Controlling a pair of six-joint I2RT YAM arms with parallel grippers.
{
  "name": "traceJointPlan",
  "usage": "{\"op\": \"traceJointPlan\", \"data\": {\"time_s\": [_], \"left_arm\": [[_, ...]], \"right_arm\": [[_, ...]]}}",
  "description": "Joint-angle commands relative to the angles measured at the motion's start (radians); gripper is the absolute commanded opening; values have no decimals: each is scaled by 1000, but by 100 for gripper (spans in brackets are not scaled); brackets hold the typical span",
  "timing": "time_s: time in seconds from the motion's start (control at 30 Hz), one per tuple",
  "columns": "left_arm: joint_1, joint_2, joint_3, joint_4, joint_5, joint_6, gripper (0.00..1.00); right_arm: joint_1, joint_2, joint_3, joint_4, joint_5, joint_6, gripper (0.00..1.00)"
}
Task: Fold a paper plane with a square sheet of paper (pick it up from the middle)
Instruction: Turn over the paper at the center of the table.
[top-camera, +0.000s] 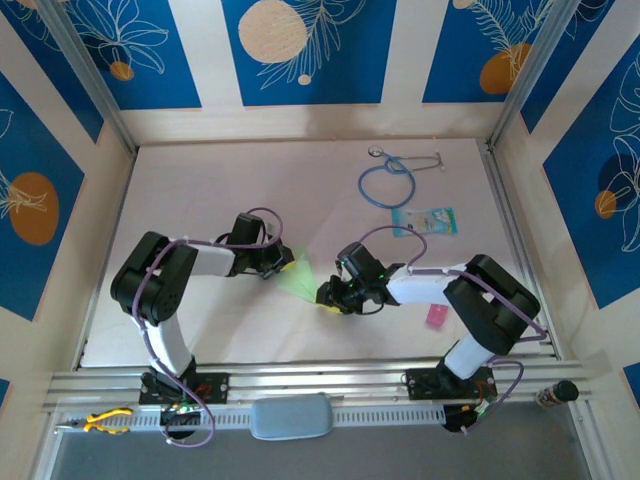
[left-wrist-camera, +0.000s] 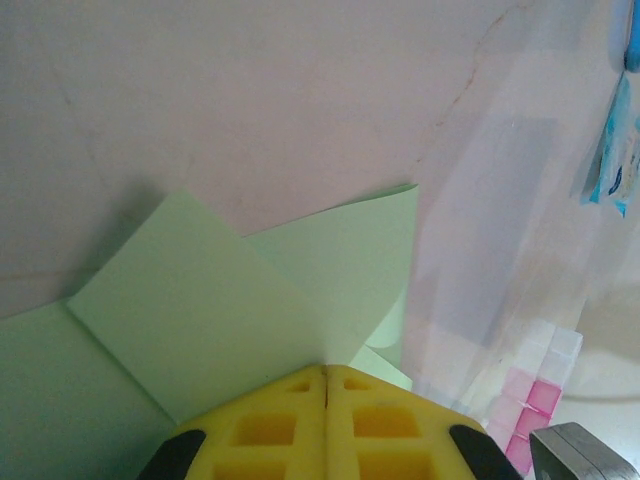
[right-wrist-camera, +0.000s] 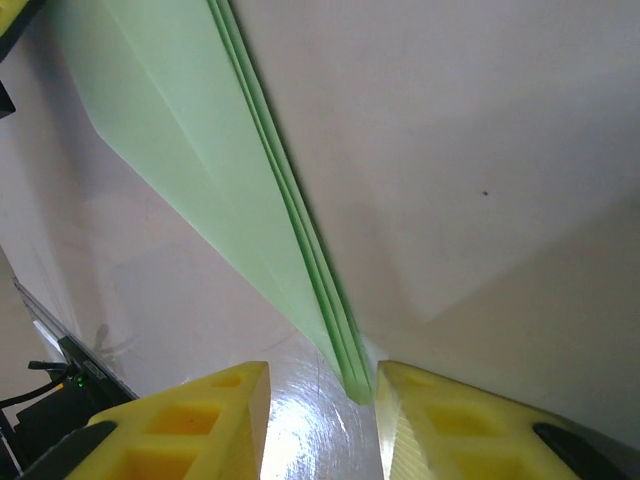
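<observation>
Top external view: the light-green paper plane (top-camera: 297, 281) is low on the table (top-camera: 250, 180), between the two hands. The left hand (top-camera: 280, 262) is closed tight on its wide end. The right hand (top-camera: 328, 298) is open, and the plane's pointy tip sits between its fingers.

Far-left table (top-camera: 200, 190) lay open; the paper plane (top-camera: 298, 281) blocked the middle, and a stethoscope (top-camera: 405, 166), card (top-camera: 425, 220) and pink strip (top-camera: 435, 316) cluttered the right.
</observation>
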Motion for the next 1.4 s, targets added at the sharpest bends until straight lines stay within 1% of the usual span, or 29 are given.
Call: {"op": "traceJointPlan", "data": {"time_s": [0.0, 0.37, 0.77, 0.87, 0.93, 1.0, 1.13, 1.27, 1.37], "left_arm": [[10, 8, -10, -48, -32, -2, 5], [11, 8, -3, -47, -28, -2, 5], [11, 5, -1, -38, -18, -11, 6], [11, 2, -1, -38, -17, -9, 6], [11, -2, -1, -36, -14, -10, 6], [11, -8, -2, -28, -7, -13, 8], [14, -49, 5, 2, 20, -10, 18], [14, -127, 34, -5, 55, 24, 33], [14, -214, 58, -84, 28, 92, 37]], "right_arm": [[-3, 16, 8, 58, -31, 16, 31], [-32, 11, -36, 160, -48, 30, 31], [-54, 36, -43, 256, -100, 8, 30], [-59, 40, -43, 257, -100, 4, 26], [-61, 42, -43, 258, -104, 0, 22], [-62, 39, -47, 257, -104, -4, 17], [-67, 23, -59, 258, -106, -16, 8], [-71, -29, -65, 216, -92, -59, 6], [-77, -106, -48, 104, -42, -142, 5]]}}
